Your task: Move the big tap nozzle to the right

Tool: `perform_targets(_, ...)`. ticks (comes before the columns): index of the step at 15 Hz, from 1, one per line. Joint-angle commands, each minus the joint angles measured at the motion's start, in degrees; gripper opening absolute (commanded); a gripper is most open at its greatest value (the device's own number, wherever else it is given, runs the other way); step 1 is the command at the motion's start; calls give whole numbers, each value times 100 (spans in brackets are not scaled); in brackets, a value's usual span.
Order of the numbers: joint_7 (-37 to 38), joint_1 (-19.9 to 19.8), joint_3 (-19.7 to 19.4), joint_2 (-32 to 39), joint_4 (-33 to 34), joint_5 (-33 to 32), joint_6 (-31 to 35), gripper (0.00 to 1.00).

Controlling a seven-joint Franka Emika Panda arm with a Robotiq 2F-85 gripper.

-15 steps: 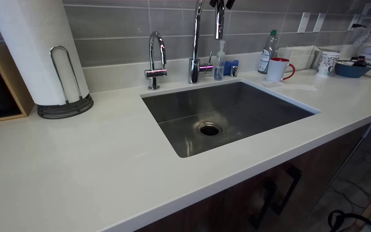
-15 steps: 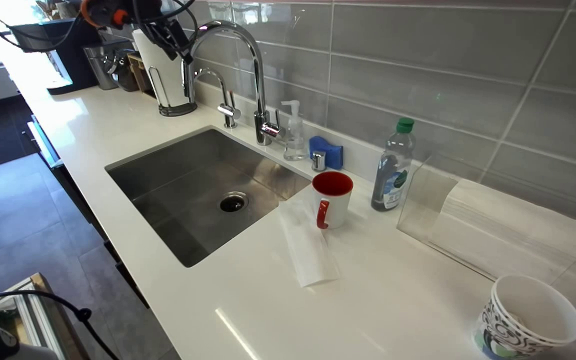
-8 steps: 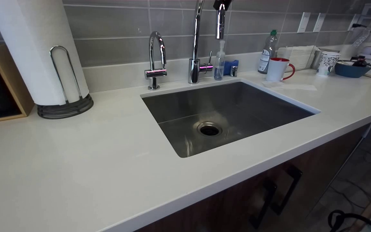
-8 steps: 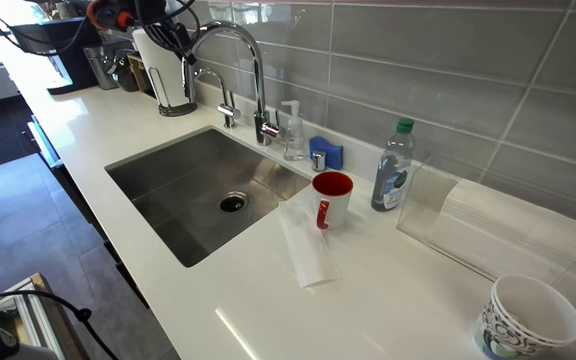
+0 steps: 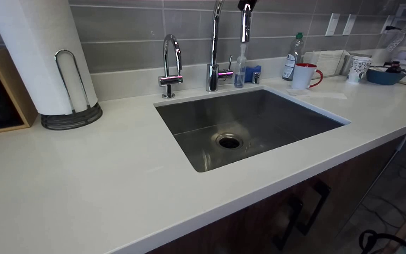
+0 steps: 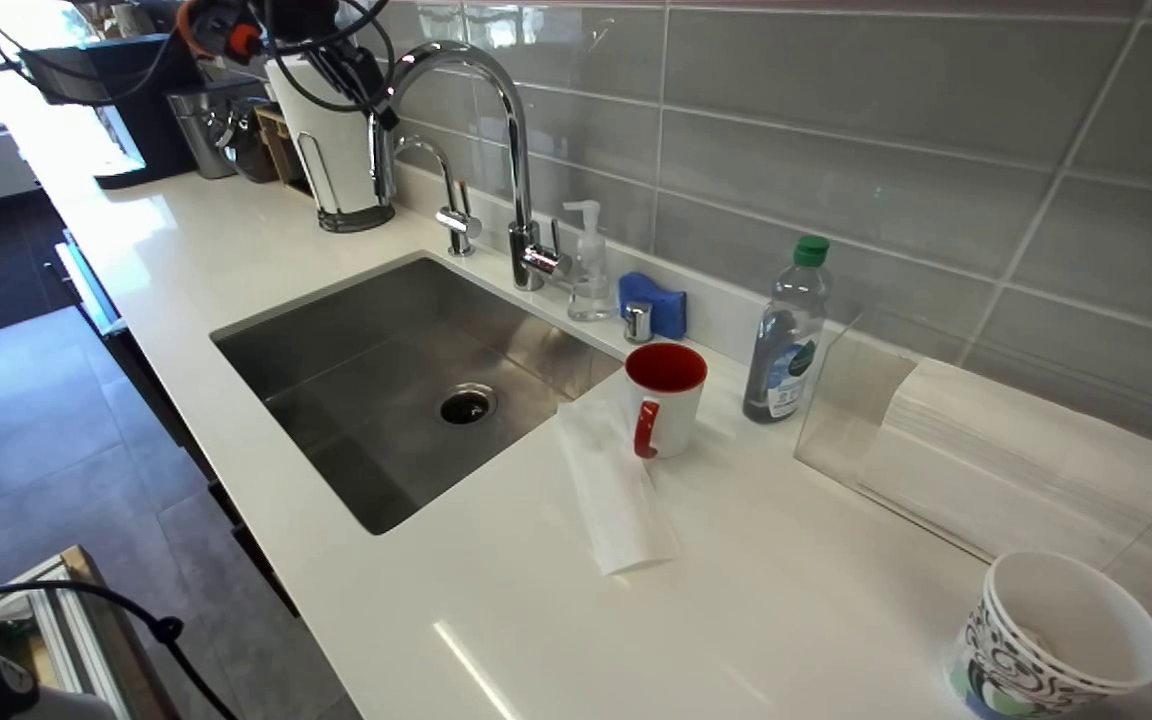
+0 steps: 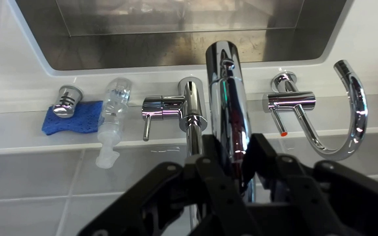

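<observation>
The big tap nozzle is the chrome spray head at the end of the tall gooseneck tap. It hangs upright above the back of the sink in both exterior views [image 5: 245,28] [image 6: 380,165], and in the wrist view [image 7: 226,95] it points up the picture. My gripper [image 7: 233,146] is shut on the upper part of the nozzle, one black finger on each side. In the exterior views its dark fingertips [image 5: 247,5] show at the nozzle's top. The inner contact faces are dark and partly hidden. The tap's column [image 6: 518,180] stands behind the sink.
The small curved tap [image 5: 170,67] stands beside the big tap. On the nozzle's other side are a soap pump [image 6: 590,265], a blue sponge [image 6: 656,305], a red-and-white mug [image 6: 666,400] and a green-capped bottle [image 6: 786,335]. The sink [image 5: 196,141] lies below.
A second ago the gripper's fingers stood apart around the nozzle; they have closed on it. The nozzle and gripper have since swung slightly to the right in both exterior views.
</observation>
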Motion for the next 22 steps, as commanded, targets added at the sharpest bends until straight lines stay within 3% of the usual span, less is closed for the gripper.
perform_targets(1,-17,-268,-304,-315,26,-221,144,19)
perform_targets(5,-669,-463,-624,-496,-82,-154,231,18)
perform_targets(8,-1221,-554,-853,-424,8,-9,262,36)
perform_targets(11,-1324,-748,-1107,-280,243,32,456,38)
perform_targets(12,-1271,-849,-1197,-217,410,46,623,51)
perform_targets(13,-1192,-965,-1274,-173,572,13,789,59)
perform_targets(16,-886,-1228,-1368,17,894,-54,1180,68)
perform_targets(17,-731,-1263,-1345,10,956,-5,924,82)
perform_targets(19,-533,-1259,-1296,-13,984,30,515,99)
perform_targets(22,-288,-1057,-1146,-218,921,251,-568,100)
